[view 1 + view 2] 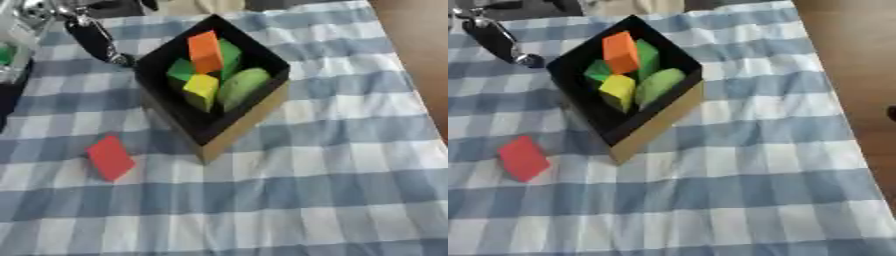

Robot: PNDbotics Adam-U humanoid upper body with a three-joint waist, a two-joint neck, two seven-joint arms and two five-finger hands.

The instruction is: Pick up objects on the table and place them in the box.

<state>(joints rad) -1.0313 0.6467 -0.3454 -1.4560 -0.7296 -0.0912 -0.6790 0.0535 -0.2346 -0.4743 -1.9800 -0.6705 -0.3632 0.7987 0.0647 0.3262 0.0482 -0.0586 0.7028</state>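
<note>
The box [229, 131], black inside with tan cardboard outer walls, stands on the table [350, 200], which is covered by a blue-and-white checked cloth, and serves as the landmark here. Inside it lie 5 pieces bunched toward its far corner: an orange block [206, 51] standing tallest, two green blocks, one partly hidden behind it and one to the left beneath it, a yellow block [200, 90] leaning in front, and a rounded pale-green piece [241, 86] against the box's right inner wall. They sit heaped rather than flat, probably because each was let go from above onto the ones already there. 1 piece is left outside: a red block [110, 157], lying flat on the cloth to the left of the box and nearer the robot than it, well clear of the wall. Beyond the box's far-left corner the left hand [96, 42] shows as dark, slim fingers with a silver joint above, their tip close to the box's rim but holding nothing I can make out; whether they are curled or straight I cannot tell. The right hand is not visible in either view. By my reading the task is nearly done, and the red block is the likely next target, being on the left hand's side.
</note>
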